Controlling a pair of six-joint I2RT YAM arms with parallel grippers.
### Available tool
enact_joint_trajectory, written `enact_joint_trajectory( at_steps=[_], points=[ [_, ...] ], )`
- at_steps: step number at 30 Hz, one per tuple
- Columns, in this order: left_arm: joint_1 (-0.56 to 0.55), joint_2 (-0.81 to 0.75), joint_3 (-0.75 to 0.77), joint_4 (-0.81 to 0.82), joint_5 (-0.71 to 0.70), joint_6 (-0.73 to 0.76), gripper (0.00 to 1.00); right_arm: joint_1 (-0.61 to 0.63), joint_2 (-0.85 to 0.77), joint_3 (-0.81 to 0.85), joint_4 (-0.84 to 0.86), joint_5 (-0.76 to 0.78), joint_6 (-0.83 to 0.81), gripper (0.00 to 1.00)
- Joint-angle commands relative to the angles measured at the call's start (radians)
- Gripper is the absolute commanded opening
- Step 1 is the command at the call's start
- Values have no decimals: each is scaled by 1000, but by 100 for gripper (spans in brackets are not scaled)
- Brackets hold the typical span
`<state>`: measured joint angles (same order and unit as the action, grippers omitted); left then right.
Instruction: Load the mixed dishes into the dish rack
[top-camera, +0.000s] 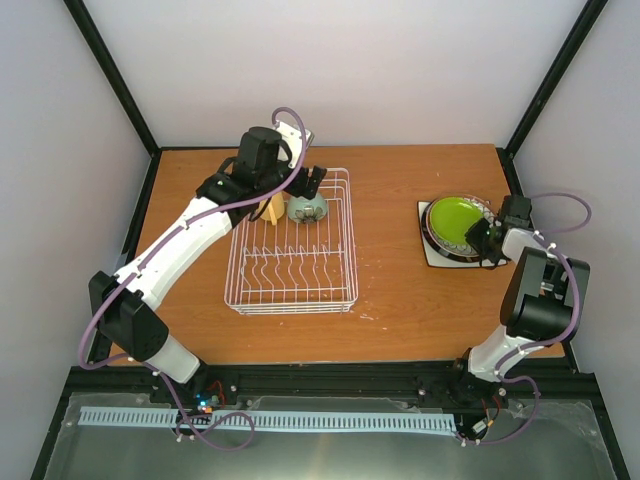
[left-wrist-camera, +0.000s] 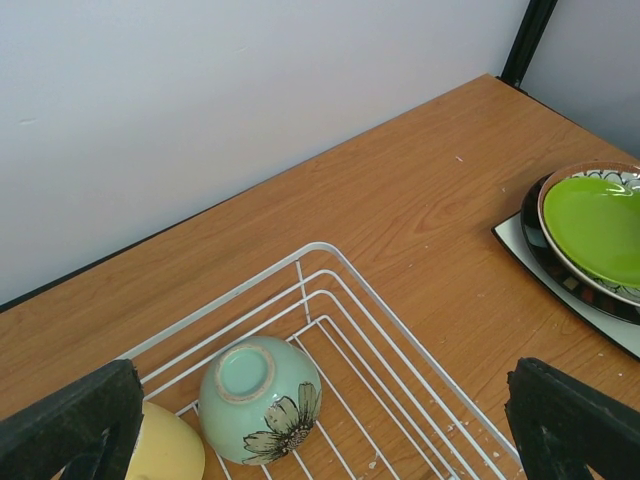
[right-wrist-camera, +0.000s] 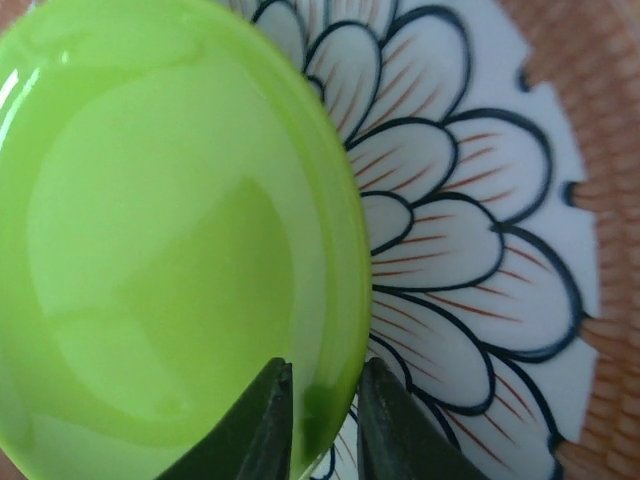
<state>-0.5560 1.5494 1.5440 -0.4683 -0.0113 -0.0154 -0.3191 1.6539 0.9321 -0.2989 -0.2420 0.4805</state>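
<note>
Wooden table (top-camera: 400, 300), right of the dish rack (top-camera: 290, 307): the small lime-green plate (right-wrist-camera: 170, 220), stacked on the petal-patterned red-rimmed plate (right-wrist-camera: 450, 200), is about to be pinched at its rim by the right gripper (right-wrist-camera: 322, 400). Light, glossy, likely slippery. The left gripper (left-wrist-camera: 320, 420) is held agape above the rack.

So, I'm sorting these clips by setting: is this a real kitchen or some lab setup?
Probably a lab test cell, not a kitchen: plain white walls and black frame posts enclose a wooden table, two robot arms are bolted at its near edge, and the dish rack stands on it.
</note>
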Motion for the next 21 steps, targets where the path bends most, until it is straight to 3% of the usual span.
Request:
enact_joint_trajectory(
  at_steps=[1, 5, 13, 21],
  points=[
    [10, 0, 7, 17, -4, 11, 100, 13, 22, 29, -6, 28, -9, 15],
    [11, 1, 7, 17, -7, 8, 100, 14, 27, 24, 2, 18, -11, 3],
    [19, -27, -27, 46, 28, -20, 100, 14, -46, -23, 74, -64, 4, 3],
    [90, -101, -160, 182, 268, -110, 100, 14, -184, -89, 229, -305, 69, 3]
  ],
)
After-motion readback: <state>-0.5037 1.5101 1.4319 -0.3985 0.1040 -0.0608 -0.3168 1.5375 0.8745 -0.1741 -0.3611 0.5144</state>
